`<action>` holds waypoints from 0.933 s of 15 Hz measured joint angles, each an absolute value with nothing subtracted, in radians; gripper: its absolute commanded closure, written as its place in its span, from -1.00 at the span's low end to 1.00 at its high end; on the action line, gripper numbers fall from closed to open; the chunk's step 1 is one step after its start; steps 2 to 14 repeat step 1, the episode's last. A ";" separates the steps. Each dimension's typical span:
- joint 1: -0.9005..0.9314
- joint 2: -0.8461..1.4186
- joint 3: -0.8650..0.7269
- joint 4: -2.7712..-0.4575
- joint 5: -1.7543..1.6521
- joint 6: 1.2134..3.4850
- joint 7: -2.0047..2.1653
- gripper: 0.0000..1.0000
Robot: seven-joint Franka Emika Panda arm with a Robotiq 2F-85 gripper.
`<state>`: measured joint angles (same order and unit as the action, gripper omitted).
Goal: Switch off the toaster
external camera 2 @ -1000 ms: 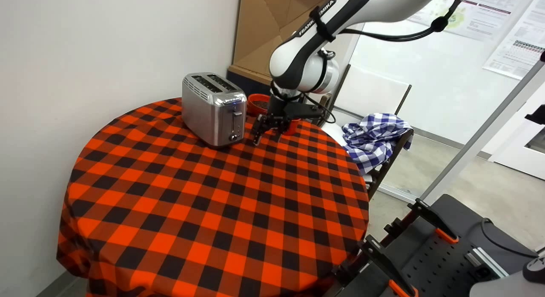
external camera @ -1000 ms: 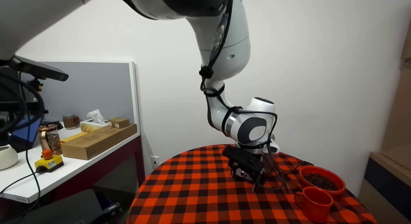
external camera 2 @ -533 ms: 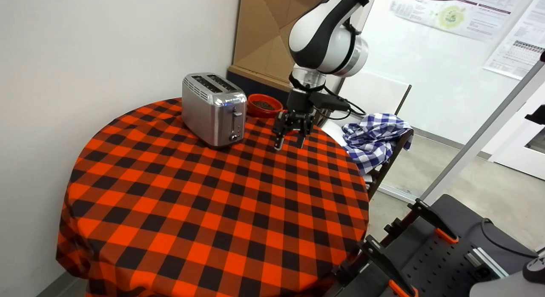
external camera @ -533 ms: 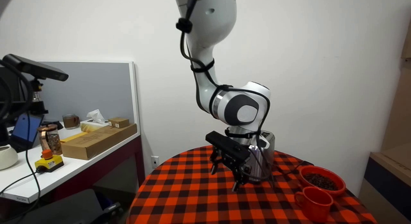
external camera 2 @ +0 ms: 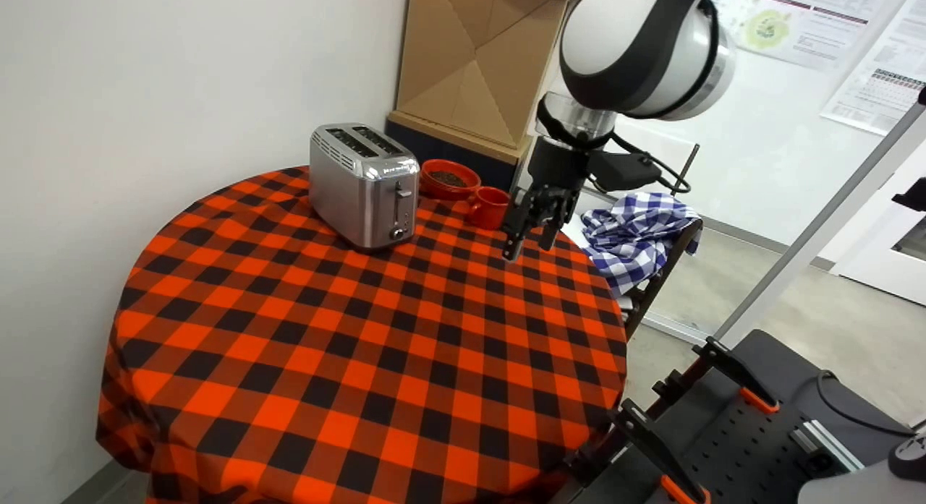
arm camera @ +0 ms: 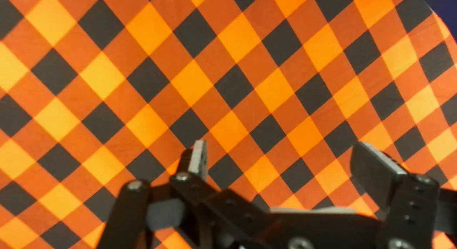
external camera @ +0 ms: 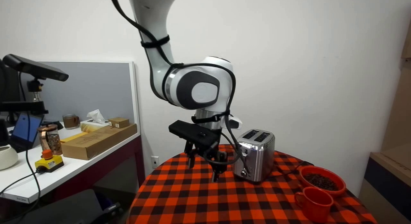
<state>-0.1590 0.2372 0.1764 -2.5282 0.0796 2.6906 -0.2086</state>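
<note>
The shiny silver two-slot toaster stands upright on the checked table; it shows in both exterior views. In an exterior view its end carries a lever high in a vertical slot and a round knob near the bottom. My gripper is open and empty, pointing down above the table, apart from the toaster and off its lever end. It also shows in an exterior view. In the wrist view the fingers are wide apart with only cloth beneath; the toaster is out of that view.
A red bowl of dark beans and a red cup stand beside the toaster. The red-black checked cloth covers the round table. A chair with a blue checked cloth stands behind. A white desk stands to one side.
My gripper has drawn back and up from the toaster's end, uncovering the toaster in an exterior view and the red cup in an exterior view. The toaster has not moved; a blue glow on its end has faded.
</note>
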 measured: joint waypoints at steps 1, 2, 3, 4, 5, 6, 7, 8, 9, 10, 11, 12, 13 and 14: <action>-0.154 0.191 0.174 -2.579 0.080 2.704 -0.209 -1.00; -0.154 0.191 0.174 -2.579 0.080 2.704 -0.209 -1.00; -0.154 0.191 0.174 -2.579 0.080 2.704 -0.209 -1.00; -0.154 0.191 0.174 -2.579 0.080 2.704 -0.209 -1.00; -0.154 0.191 0.174 -2.579 0.080 2.704 -0.209 -1.00; -0.154 0.191 0.174 -2.579 0.080 2.704 -0.209 -1.00; -0.154 0.191 0.174 -2.579 0.080 2.704 -0.209 -1.00; -0.154 0.191 0.174 -2.579 0.080 2.704 -0.209 -1.00; -0.154 0.191 0.174 -2.579 0.080 2.704 -0.209 -1.00; -0.154 0.191 0.174 -2.579 0.080 2.704 -0.209 -1.00; -0.154 0.191 0.174 -2.579 0.080 2.704 -0.209 -1.00; -0.154 0.191 0.174 -2.579 0.080 2.704 -0.209 -1.00; -0.154 0.191 0.174 -2.579 0.080 2.704 -0.209 -1.00; -0.154 0.191 0.174 -2.579 0.080 2.704 -0.209 -1.00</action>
